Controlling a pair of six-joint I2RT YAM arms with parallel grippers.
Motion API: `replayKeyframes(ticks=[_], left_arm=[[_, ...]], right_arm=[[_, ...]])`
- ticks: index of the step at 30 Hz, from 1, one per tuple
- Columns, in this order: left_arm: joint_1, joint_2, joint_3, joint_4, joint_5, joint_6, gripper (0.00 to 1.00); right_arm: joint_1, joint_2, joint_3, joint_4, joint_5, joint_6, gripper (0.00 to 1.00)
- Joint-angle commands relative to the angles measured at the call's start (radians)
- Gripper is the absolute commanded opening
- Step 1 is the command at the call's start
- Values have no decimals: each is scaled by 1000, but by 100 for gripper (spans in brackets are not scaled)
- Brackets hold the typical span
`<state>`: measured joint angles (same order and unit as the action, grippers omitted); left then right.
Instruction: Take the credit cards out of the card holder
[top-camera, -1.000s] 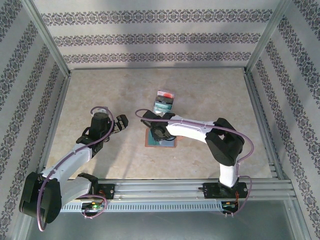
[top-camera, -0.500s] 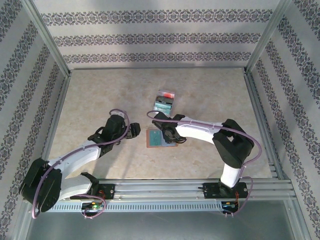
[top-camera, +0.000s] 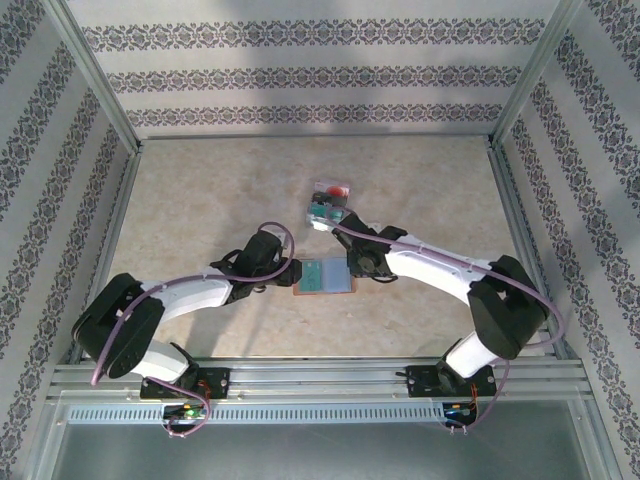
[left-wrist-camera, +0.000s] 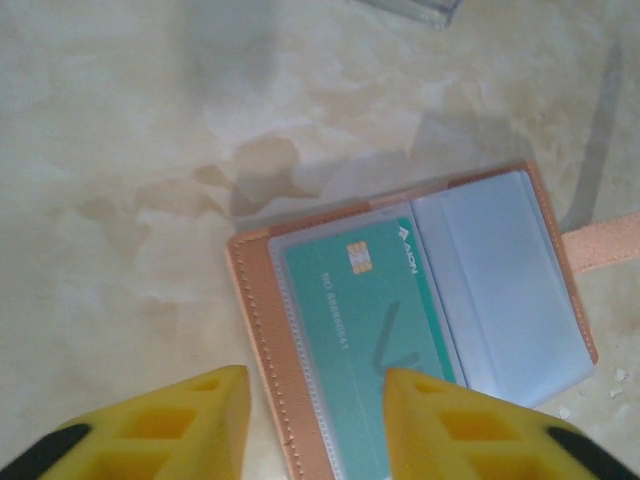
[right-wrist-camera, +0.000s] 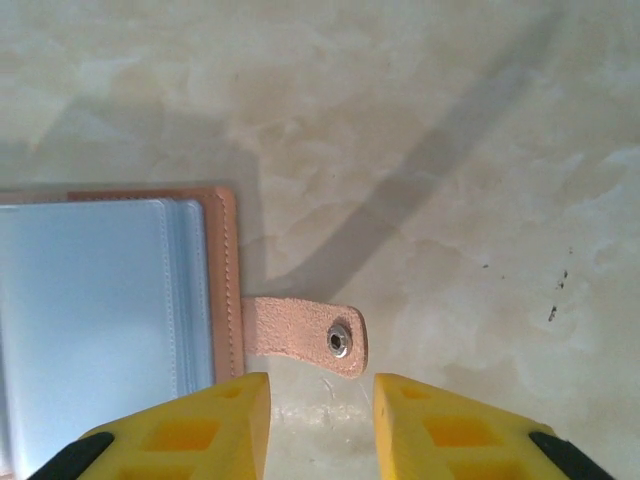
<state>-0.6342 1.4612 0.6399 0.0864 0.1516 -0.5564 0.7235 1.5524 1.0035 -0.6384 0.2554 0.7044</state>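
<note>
The left claw (left-wrist-camera: 312, 390) hangs with its yellow fingers (left-wrist-camera: 190, 425) parted and nothing between them. Just ahead of its tips lies the flat brown leather-like bifold card holder (left-wrist-camera: 262, 330), opened out on the pale marbled desk (left-wrist-camera: 120, 150). The panel nearest this claw holds a teal-green plastic credit card (left-wrist-camera: 365, 320) with a gold chip, behind a clear sleeve; the farther panel looks empty. The right claw (right-wrist-camera: 320, 390) is likewise parted and empty, with the holder's pale brown leather tab (right-wrist-camera: 290, 335) and its metal snap (right-wrist-camera: 340, 340) just ahead of it.

The holder looks light and limp, likely to slide or fold if tugged, so it wants pinning by the tab or the stitched edge. The card looks stiff, thin and slick, best pinched at whichever edge pokes from the sleeve. Beyond the right claw rests a small pile of what look like cards (top-camera: 328, 200), apart from the holder; nothing seems to block either approach.
</note>
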Motion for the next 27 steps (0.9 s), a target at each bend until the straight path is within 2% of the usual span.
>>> replayKeyframes(ticks=[1,3,8,12,27], left_arm=[[-16,30,35,50,50,15,33],[-16,46,37,62,64,11,28],[-16,96,32,102,89,-12,19],[-13,128,20,132,77,-41,14],[2,176,7,138,102,-63,8]], right_arm=[[-4,-41,-21,86,-78,7,33],[-7,-42,-26,127,-130,12,32],[-9,-6,-34,241,-270,37,23],[-9,43,-28,300,-346,57,22],[11,182,1,408,-462,116,27]])
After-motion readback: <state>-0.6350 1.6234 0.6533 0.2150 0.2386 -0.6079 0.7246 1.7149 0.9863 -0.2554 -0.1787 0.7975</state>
